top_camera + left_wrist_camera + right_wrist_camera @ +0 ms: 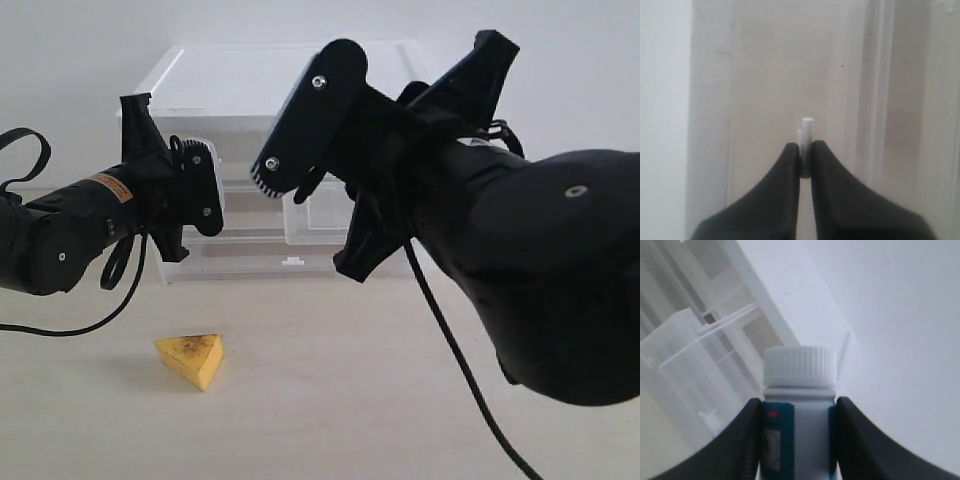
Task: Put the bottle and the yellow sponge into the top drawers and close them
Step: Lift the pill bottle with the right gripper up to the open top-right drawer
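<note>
The yellow sponge [192, 358], a wedge with a brownish top, lies on the table in front of the left arm. My left gripper [212, 192] [804, 148] is shut on the white tab handle [806, 131] of the left top drawer [770, 75]. The white bottle [799, 390] with a teal label sits between the pads of my right gripper [799, 407], which is shut on it. That gripper [275, 170] hangs above the right top drawer [318, 215] [682, 362], which stands pulled out. In the exterior view the bottle is hidden by the right arm.
The clear plastic drawer unit [230, 90] stands at the back of the table against a white wall. A wider lower drawer with a white tab [292, 262] sits under the top ones. The bulky right arm [540, 270] fills the right foreground, and cables trail over the table.
</note>
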Robot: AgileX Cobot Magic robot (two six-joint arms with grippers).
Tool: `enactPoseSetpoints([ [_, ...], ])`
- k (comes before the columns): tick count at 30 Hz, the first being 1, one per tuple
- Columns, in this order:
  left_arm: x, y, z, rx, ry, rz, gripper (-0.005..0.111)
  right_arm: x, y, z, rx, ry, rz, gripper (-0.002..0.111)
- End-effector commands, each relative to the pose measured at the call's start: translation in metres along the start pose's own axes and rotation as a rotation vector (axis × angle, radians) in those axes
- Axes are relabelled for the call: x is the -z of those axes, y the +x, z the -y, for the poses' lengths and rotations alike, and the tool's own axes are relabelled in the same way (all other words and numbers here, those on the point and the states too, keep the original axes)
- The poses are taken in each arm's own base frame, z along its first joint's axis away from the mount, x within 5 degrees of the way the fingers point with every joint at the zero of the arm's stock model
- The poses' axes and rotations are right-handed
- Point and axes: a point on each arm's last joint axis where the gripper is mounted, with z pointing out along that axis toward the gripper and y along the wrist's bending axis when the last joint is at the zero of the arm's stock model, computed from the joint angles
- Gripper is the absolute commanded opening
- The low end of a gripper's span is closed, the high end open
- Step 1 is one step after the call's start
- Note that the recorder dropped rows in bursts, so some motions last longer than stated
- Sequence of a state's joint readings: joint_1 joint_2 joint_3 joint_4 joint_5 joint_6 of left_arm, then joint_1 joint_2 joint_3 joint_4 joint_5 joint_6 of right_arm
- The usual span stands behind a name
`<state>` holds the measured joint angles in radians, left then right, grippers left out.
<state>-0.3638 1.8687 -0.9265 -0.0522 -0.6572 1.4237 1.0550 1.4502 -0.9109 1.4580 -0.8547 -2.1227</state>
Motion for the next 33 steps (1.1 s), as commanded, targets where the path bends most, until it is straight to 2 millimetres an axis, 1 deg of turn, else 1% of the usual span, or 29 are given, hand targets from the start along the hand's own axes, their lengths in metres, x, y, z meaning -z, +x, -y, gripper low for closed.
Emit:
enactPoseSetpoints([
  [1,-0.004,0.004,-0.023,0.050,-0.185,-0.009,0.004,-0.008,0.001,0.012,0.037,0.024,0.040,0.000],
  [4,-0.004,0.004,-0.023,0.050,-0.185,-0.009,0.004,-0.020,0.009,0.020,0.051,0.014,0.041,0.000],
  [7,-0.004,0.004,-0.023,0.044,-0.185,-0.004,0.004,-0.024,0.008,0.025,0.121,0.031,0.091,0.000],
  [10,-0.004,0.004,-0.023,0.044,-0.185,-0.004,0.004,-0.028,0.008,0.023,0.150,-0.005,0.119,0.000],
  [15,-0.004,0.004,-0.023,0.044,-0.183,-0.004,0.004,-0.044,0.022,0.021,0.164,-0.054,0.086,0.000],
  [18,-0.004,0.004,-0.023,0.044,-0.179,-0.004,0.004,-0.051,0.025,0.019,0.220,-0.062,0.097,0.000],
  [22,-0.004,0.004,-0.023,0.044,-0.179,-0.004,0.004,-0.052,0.020,0.019,0.308,-0.042,0.147,0.000],
  [29,-0.004,0.004,-0.023,0.043,-0.179,-0.003,0.004,-0.052,0.006,0.026,0.319,-0.047,0.208,0.000],
  [31,-0.004,0.004,-0.023,0.044,-0.177,-0.004,0.004,-0.055,0.006,0.024,0.327,-0.049,0.210,0.000],
  [33,-0.004,0.004,-0.022,0.044,-0.175,-0.005,0.004,-0.060,0.010,0.020,0.341,-0.067,0.198,0.000],
])
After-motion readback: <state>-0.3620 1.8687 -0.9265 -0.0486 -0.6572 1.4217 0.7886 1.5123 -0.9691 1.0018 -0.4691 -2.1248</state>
